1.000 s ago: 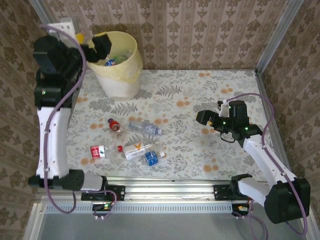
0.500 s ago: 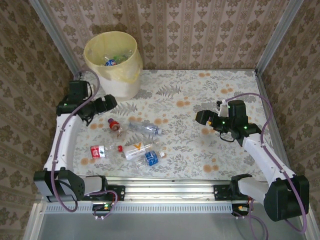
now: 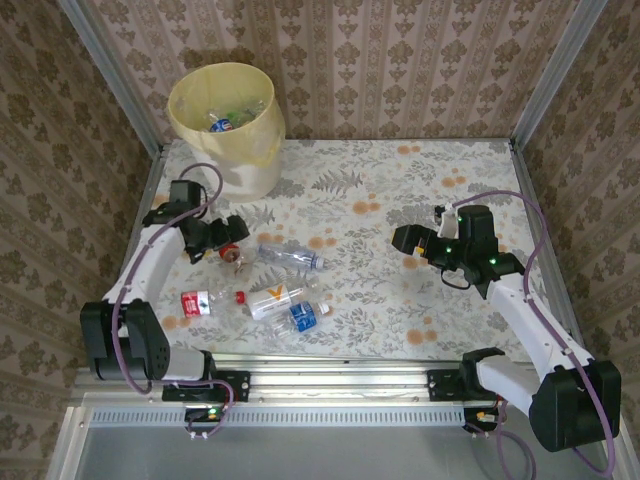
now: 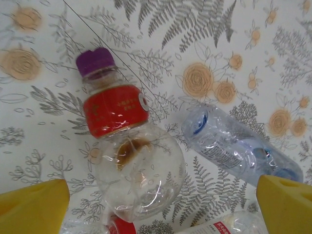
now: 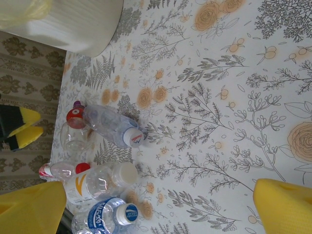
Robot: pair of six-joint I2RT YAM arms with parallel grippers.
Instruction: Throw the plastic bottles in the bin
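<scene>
The pale-yellow bin point(image 3: 243, 160) stands at the far left with bottles inside it. Several plastic bottles lie on the table's left half: a round red-labelled one point(image 3: 233, 252), a clear one point(image 3: 290, 256), an orange-marked one point(image 3: 273, 299), a blue-labelled one point(image 3: 306, 316) and a red-labelled one point(image 3: 196, 302). My left gripper point(image 3: 226, 236) is low and open beside the round bottle point(image 4: 124, 156), whose base lies between the yellow fingertips point(image 4: 31, 207) without touching them; the clear bottle point(image 4: 239, 148) lies to its right. My right gripper point(image 3: 405, 238) hovers open and empty at mid-right, its fingertips point(image 5: 285, 204) over bare table.
The right wrist view takes in the bin's wall point(image 5: 73, 24), the cluster of bottles point(image 5: 109, 126) and my left gripper's yellow fingers point(image 5: 19, 127). Wallpapered walls close in the table at the back and both sides. A metal rail point(image 3: 330, 365) runs along the near edge.
My left arm has swung down from over the bin to the table beside the round red-labelled bottle, still open. The right arm has barely moved.
</scene>
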